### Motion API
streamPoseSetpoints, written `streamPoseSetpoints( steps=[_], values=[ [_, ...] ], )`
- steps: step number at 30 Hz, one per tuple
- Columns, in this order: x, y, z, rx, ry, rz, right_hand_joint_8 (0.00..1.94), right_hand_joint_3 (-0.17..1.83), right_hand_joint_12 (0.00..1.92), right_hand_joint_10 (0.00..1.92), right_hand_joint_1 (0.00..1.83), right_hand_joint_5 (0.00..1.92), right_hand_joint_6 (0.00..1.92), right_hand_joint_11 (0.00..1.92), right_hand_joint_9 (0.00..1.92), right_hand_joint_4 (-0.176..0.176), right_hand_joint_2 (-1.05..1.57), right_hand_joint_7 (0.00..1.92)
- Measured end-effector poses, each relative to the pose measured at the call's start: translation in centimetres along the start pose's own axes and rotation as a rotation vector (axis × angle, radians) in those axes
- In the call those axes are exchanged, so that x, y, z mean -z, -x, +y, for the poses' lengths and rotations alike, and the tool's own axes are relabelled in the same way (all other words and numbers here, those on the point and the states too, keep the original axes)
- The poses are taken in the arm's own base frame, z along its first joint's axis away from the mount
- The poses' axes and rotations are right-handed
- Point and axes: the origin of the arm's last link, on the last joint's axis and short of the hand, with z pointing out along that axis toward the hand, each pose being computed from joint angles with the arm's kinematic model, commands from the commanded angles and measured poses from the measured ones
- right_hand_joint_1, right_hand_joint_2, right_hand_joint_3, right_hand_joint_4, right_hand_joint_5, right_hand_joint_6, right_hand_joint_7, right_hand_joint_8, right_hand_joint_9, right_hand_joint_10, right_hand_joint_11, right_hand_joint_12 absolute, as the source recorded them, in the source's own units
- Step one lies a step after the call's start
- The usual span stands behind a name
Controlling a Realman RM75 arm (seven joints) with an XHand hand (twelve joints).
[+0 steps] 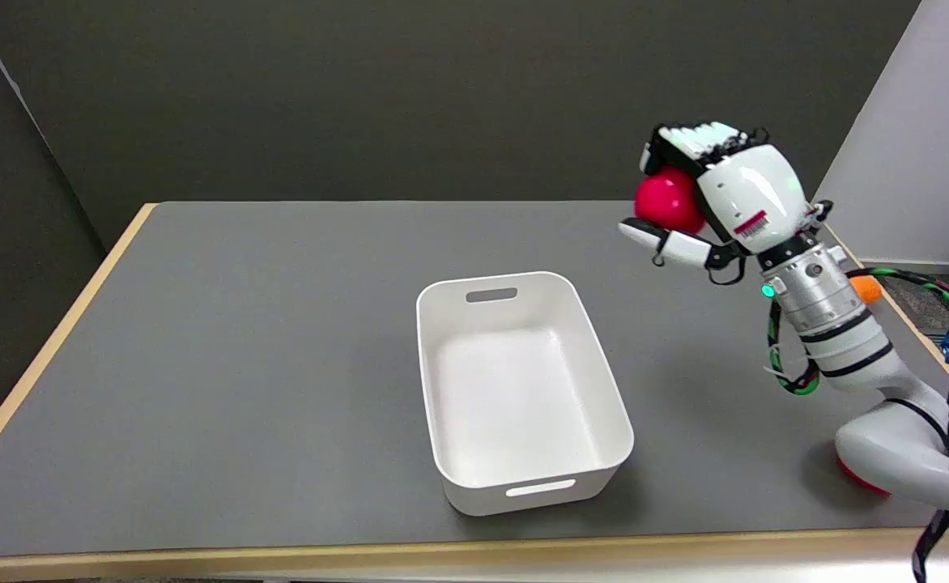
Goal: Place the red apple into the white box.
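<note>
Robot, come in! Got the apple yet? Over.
Right hand grips red apple, held in the air right of white box. Box empty. Nothing between them.

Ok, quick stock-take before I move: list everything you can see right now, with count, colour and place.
red apple: one, red, held in the air to the right of the box, beyond its far end
white box: one, white, middle of the table, nothing in it, slot handles at both ends
red object: one, red, on the table at lower right, mostly hidden under the arm; cannot tell what it is
table: one, grey top with light wood edge
right hand: one, white and black, fingers wrapped over the apple
</note>
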Motion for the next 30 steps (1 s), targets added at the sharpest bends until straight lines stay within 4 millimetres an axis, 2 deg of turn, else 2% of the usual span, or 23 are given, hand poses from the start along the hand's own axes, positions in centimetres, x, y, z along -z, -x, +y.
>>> streamPoseSetpoints(
  steps=[1,3,6,8,13,19,25,30],
  values=[
    [-0.3,-0.2,-0.4,-0.009,-0.009,0.008,1.38,0.31,1.64,1.32,1.18,0.53,1.59,0.64,0.77,-0.144,1.13,0.85],
    [-0.6,-0.4,-1.2,-0.025,-0.02,0.018,1.37,0.24,1.6,1.27,1.18,0.53,1.57,0.62,0.78,-0.14,1.16,0.85],
    [-1.1,-0.4,-3.1,-0.068,-0.038,0.029,1.38,0.33,1.63,1.32,1.18,0.54,1.57,0.64,0.78,-0.136,1.12,0.86],
    [-1.3,-0.2,-4.3,-0.095,-0.048,0.03,1.37,0.25,1.59,1.27,1.18,0.55,1.55,0.63,0.78,-0.134,1.15,0.86],
    [-1.4,0.3,-7.1,-0.145,-0.072,0.027,1.38,0.35,1.65,1.34,1.18,0.56,1.56,0.65,0.78,-0.133,1.1,0.86],
    [-1.5,1.0,-10.0,-0.166,-0.092,0.014,1.37,0.34,1.67,1.35,1.18,0.57,1.54,0.64,0.79,-0.129,1.1,0.87],
    [-1.3,2.1,-11.9,-0.193,-0.089,-0.02,1.37,0.35,1.67,1.35,1.18,0.57,1.54,0.64,0.79,-0.129,1.1,0.87],
    [-1.0,3.5,-12.7,-0.211,-0.07,-0.07,1.37,0.35,1.67,1.35,1.18,0.57,1.54,0.64,0.79,-0.132,1.1,0.87]
  ],
)
